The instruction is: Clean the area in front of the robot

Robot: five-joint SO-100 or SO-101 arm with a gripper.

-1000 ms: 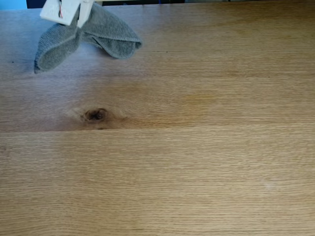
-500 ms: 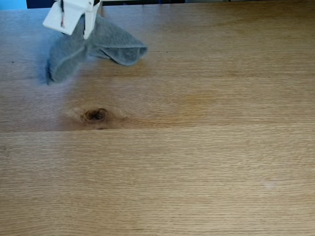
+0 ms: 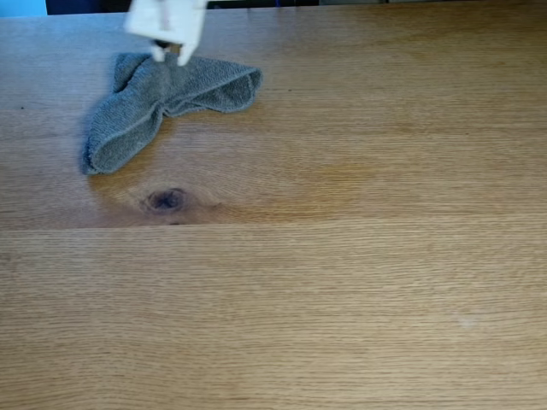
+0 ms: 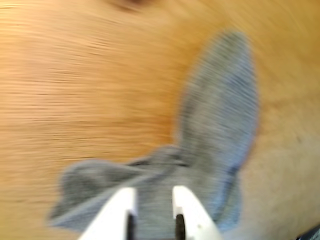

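**Cloth released, top-left of the table**

My gripper (image 3: 170, 58) has its two white fingers (image 4: 117, 210) apart just above the bunched middle of the grey cloth (image 3: 158, 98). Cloth lies on the oak tabletop (image 3: 342, 256), just above the dark knot (image 3: 167, 200). Wrist view's blurry.

One grey terry cloth (image 3: 162, 98) lies bunched at the upper left of the fixed view, and it spreads into two lobes in the wrist view (image 4: 210, 145). One white gripper (image 3: 169, 58) with two fingers (image 4: 117, 212) comes in at the top edge of the fixed view, above the cloth. There is one oak tabletop (image 3: 359, 282), with one dark knot (image 3: 167, 200) left of centre and one plank seam (image 3: 385, 219) running across the frame.
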